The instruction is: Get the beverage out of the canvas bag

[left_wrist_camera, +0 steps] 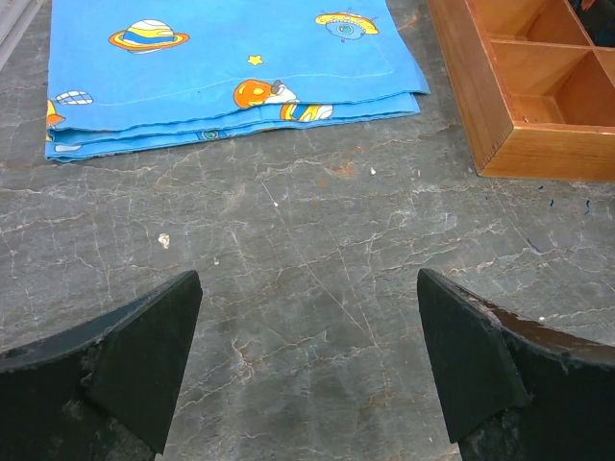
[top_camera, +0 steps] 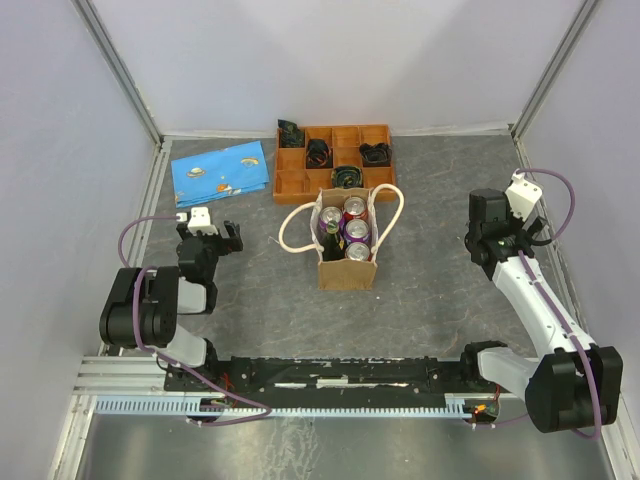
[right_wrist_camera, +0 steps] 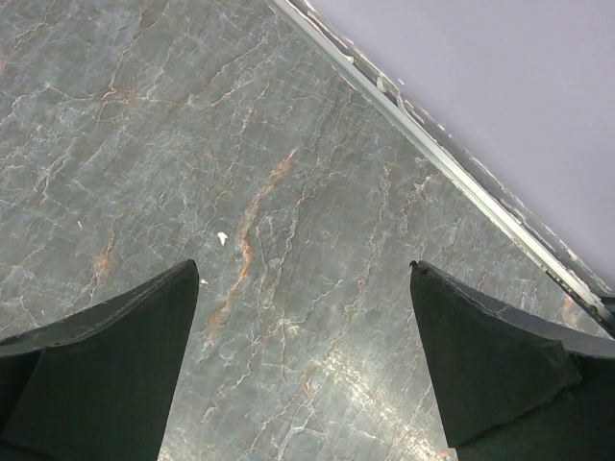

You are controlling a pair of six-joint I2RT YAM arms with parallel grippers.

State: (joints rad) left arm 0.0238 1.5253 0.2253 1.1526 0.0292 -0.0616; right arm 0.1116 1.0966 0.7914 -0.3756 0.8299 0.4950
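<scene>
Top external view: canvas bag (top_camera: 347, 268) stands upright mid-desk, just in front of the compartment tray (top_camera: 291, 184), w/ four beverage cans (top_camera: 357, 232) inside, tops showing. My left end effector (left_wrist_camera: 307, 280) and right end effector (right_wrist_camera: 304, 269) both gape wide, nothing held, each well apart from the bag. Best approach, imo: drop straight down from above, straddle one can near its top, stay clear of the rope handles (top_camera: 281, 237), lift vertically. Other arm pins the bag so it doesn't ride up.

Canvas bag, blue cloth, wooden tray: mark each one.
canvas bag (top_camera: 347, 274), top external view, front wall.
blue cloth (left_wrist_camera: 231, 67), left wrist view, fabric middle.
wooden tray (left_wrist_camera: 557, 154), left wrist view, near outer wall.
</scene>
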